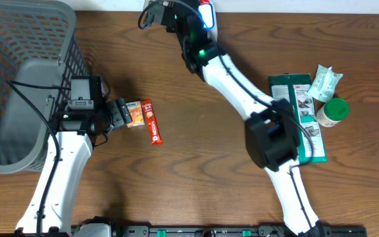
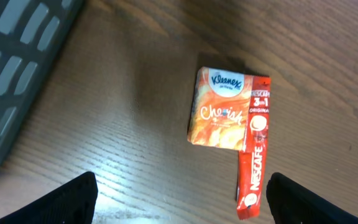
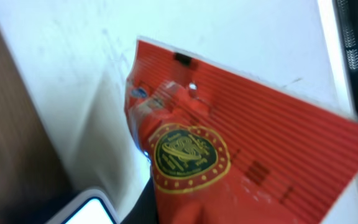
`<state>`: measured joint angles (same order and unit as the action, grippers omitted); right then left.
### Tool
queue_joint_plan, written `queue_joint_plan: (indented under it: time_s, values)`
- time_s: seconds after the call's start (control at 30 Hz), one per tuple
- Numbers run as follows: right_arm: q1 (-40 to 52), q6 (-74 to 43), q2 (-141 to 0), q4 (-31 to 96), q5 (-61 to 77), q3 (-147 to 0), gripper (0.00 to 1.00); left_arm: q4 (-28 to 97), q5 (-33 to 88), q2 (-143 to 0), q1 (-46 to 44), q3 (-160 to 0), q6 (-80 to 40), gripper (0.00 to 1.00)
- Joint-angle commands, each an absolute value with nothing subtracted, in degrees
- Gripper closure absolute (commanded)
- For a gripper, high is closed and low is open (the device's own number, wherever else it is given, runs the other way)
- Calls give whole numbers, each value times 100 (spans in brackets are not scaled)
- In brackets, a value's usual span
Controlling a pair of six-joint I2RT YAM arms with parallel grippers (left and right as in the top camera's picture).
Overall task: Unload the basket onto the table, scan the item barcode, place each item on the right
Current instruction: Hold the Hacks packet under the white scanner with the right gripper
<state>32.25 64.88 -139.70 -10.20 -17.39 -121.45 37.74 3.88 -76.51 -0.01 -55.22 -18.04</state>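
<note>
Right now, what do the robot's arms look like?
The white left arm and white right arm have chunky black joints and thin black cables. A small green light glows on the right one. The black left claw has two fingers.

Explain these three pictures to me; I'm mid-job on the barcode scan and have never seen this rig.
Two robot arms work at a table. The overhead picture looks down on both; the other two come from a camera on each wrist. The left tool is open near a Kleenex pack and a Nescafe sachet lying side by side. A grey basket stands beside that arm. The right tool, reaching to the table's far edge, is shut on a red packet with a gold emblem. Near that arm lie a green pack, a small white packet and a green-capped bottle.
</note>
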Motion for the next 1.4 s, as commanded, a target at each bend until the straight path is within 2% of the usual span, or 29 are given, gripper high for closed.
queue_joint_plan:
  time_s: [0.0, 0.2, 0.47, 0.87, 1.37]
  values:
    - [3039, 6810, -14403, -1756, -2075, -12263, 99, 3793, 318, -7697, 25, -5605, -1787, 13]
    - [2840, 6652, -14835, -2016, -1809, -12263, 99, 3793, 318, -7697, 25, -5605, -1787, 13]
    - [2810, 5352, -14921, -2049, -1306, -12263, 99, 3793, 318, -7697, 25, -5605, -1787, 13]
    - [2805, 3323, -14921, -1929, -1514, -12263, 99, 3793, 318, -7697, 25, -5605, -1787, 13]
    - [2790, 3009, -14800, -1859, -1468, -12263, 99, 3795, 316, -7697, 25, -5605, -1787, 12]
